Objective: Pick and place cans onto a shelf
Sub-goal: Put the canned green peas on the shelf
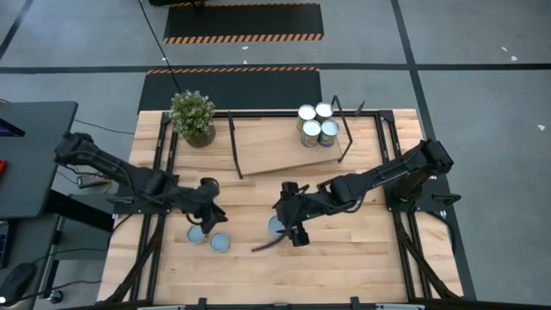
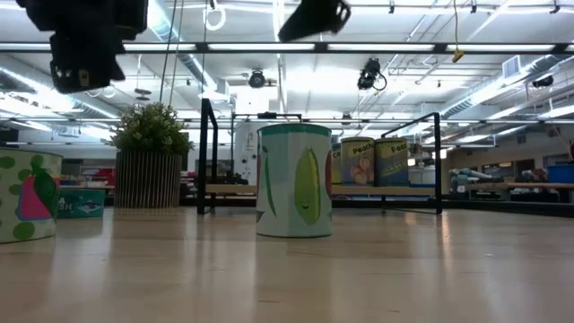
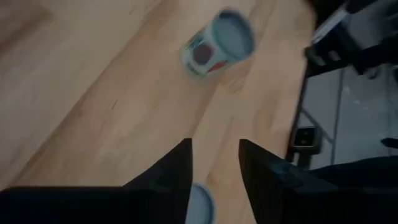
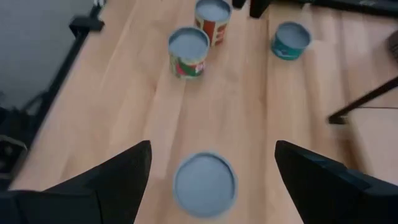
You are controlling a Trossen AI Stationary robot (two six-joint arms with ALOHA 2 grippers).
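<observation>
Just below right jaws, can [image 4: 205,185]

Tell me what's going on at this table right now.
Two robot arms are moving cans onto the shelf, which already holds four cans. The right gripper is open above a can on the table. The left gripper is over two other cans, holding nothing. A potted plant stands beside the shelf.

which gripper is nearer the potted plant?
Left. The left gripper hangs over the table's front left, just in front of the potted plant. The right gripper is open over a can near the table's middle, farther off.
</observation>
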